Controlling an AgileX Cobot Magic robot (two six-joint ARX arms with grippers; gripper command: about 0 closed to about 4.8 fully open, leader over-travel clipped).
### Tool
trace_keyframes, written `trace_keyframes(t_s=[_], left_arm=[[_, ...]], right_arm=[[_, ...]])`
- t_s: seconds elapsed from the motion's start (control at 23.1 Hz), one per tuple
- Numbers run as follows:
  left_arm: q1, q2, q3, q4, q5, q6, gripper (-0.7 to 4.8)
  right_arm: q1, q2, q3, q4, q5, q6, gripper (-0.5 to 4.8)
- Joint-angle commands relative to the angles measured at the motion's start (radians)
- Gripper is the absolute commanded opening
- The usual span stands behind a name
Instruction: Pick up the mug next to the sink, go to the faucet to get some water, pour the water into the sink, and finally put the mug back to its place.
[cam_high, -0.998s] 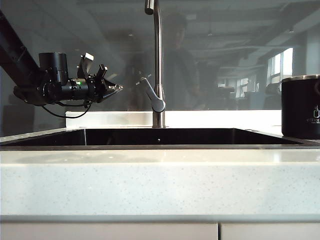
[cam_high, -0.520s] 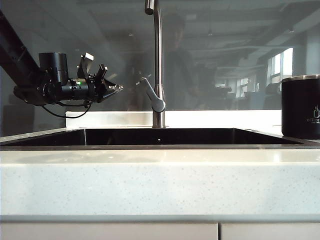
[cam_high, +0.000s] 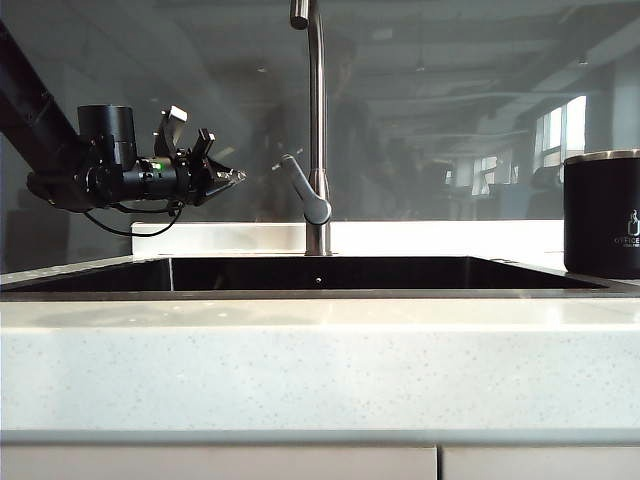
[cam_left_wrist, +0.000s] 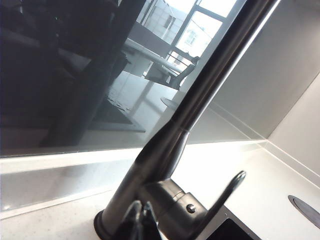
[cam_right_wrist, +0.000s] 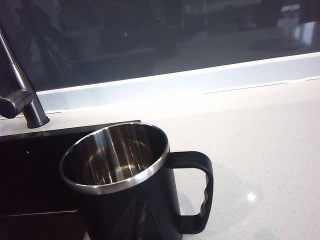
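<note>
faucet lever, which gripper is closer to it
Left. The left gripper hangs shut just left of the faucet lever; the right gripper is out of frame, its camera looking down at the mug.

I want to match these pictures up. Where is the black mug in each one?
Exterior view: the mug stands at the right edge, on the counter beside the sink.
Left wrist view: not in it.
Right wrist view: low in the middle, handle showing.
Shared landmark: the faucet, seen in all three.

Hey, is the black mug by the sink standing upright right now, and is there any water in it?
Upright and empty. The mug stands rim-up on the counter beside the sink, and its shiny steel inside shows dry.
</note>
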Motion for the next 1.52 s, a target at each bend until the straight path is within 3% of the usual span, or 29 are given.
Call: trace_keyframes(t_s=[0.04, 0.26, 0.39, 0.61, 0.69, 0.95, 1.17, 1.52], left_arm=[[-0.001, -0.007, 0.002, 0.013, 0.002, -0.002, -0.05], [-0.001, -0.007, 0.002, 0.013, 0.002, -0.002, -0.06], [-0.001, -0.007, 0.002, 0.013, 0.002, -0.002, -0.06], [-0.001, -0.007, 0.002, 0.012, 0.001, -0.002, -0.05], [-0.001, -0.007, 0.002, 0.013, 0.002, -0.002, -0.05], [-0.001, -0.007, 0.002, 0.012, 0.002, -0.002, -0.05], [-0.001, -0.007, 0.002, 0.012, 0.002, -0.002, -0.05], [-0.001, -0.007, 0.002, 0.012, 0.002, -0.002, -0.06]], right_arm=[[0.0, 0.0, 0.002, 0.013, 0.002, 0.004, -0.05], [-0.002, 0.003, 0.002, 0.013, 0.002, -0.002, -0.05], [-0.004, -0.001, 0.002, 0.002, 0.061, -0.079, -0.05], [0.016, -0.249, -0.008, -0.321, 0.071, -0.079, -0.05], [0.036, -0.367, -0.023, -0.378, 0.091, -0.077, -0.05], [0.168, -0.663, -0.094, -0.465, 0.163, -0.079, -0.05], [0.171, -0.787, -0.148, -0.499, 0.162, -0.079, -0.05], [0.128, -0.785, -0.149, -0.503, 0.158, -0.149, -0.05]])
